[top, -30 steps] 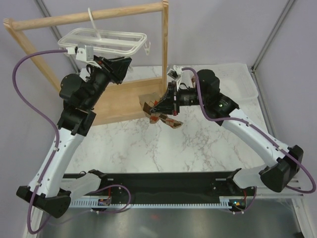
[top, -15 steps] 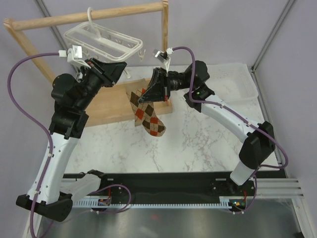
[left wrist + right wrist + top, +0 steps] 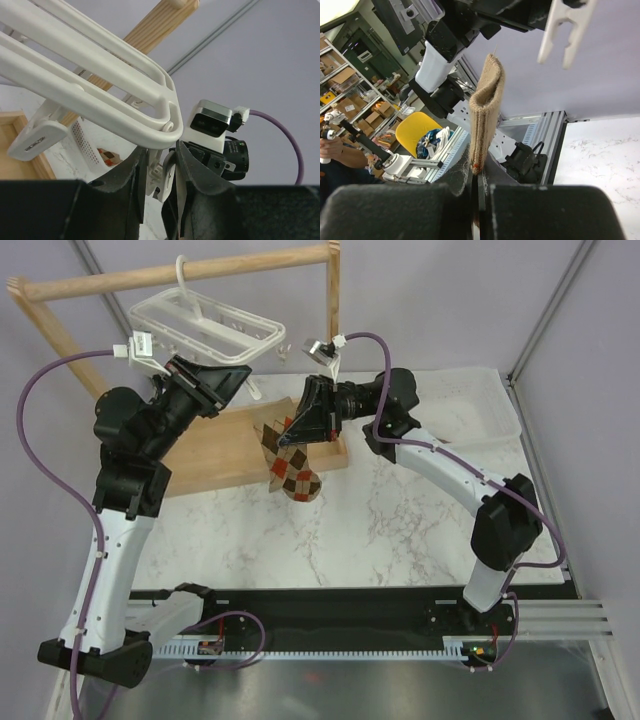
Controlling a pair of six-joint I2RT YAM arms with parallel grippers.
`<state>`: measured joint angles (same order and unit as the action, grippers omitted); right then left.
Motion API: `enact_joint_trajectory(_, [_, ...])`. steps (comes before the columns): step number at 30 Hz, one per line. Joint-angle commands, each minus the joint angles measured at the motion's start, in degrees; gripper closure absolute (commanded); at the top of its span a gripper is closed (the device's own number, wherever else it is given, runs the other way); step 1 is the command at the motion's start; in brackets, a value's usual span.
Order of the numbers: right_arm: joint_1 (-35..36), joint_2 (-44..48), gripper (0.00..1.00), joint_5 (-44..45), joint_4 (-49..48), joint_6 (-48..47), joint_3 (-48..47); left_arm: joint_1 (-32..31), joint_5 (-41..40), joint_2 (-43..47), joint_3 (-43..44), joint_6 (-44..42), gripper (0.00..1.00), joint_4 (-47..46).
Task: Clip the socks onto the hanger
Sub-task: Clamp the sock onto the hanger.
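Observation:
One argyle sock (image 3: pixel 292 466) hangs above the table, and my right gripper (image 3: pixel 296 430) is shut on its upper part. In the right wrist view its tan cuff (image 3: pixel 487 110) stands up out of the closed right gripper (image 3: pixel 476 181). The white hanger (image 3: pixel 205 322) hangs by its hook from the wooden rack's top bar. My left gripper (image 3: pixel 240 382) is raised just under the hanger's right end. In the left wrist view the left gripper (image 3: pixel 161 182) is closed on a small white clip (image 3: pixel 164 172) dangling below the hanger frame (image 3: pixel 100 95). A second sock cannot be made out with certainty.
The wooden rack (image 3: pixel 200 273) with its flat base board (image 3: pixel 215 450) stands at the back left. A white perforated basket (image 3: pixel 485 405) sits at the back right. Another white clip (image 3: pixel 565 27) hangs at the top of the right wrist view. A pale lavender wall stands close behind.
My right arm has raised the sock it already held bunched up in the air; it now hangs nearer the hanger. My left arm shifted slightly and the hanger tilted.

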<state>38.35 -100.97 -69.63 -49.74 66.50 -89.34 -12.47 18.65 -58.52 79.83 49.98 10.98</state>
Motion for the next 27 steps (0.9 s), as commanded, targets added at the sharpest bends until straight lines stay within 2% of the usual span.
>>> enact_joint_trajectory(1, [-0.12, 0.24, 1.0, -0.16, -2.22, -1.88, -1.45, 0.34, 3.75, 0.07, 3.57, 4.42, 0.98, 0.09])
enact_joint_trajectory(4, [-0.03, 0.33, 1.0, 1.24, 7.43, -9.86, -2.94, 0.34, 4.9, -0.1, 4.45, 5.74, 0.98, 0.27])
enact_joint_trajectory(6, [0.06, 0.07, 1.0, 1.51, 12.55, -11.83, -4.43, 0.34, 5.16, -0.1, 4.63, 6.18, 0.98, 0.27])
enact_joint_trajectory(27, [0.85, 0.6, 1.0, 2.57, 13.88, -11.92, -6.99, 0.43, 5.43, 0.43, 3.49, 5.13, 0.98, 0.71])
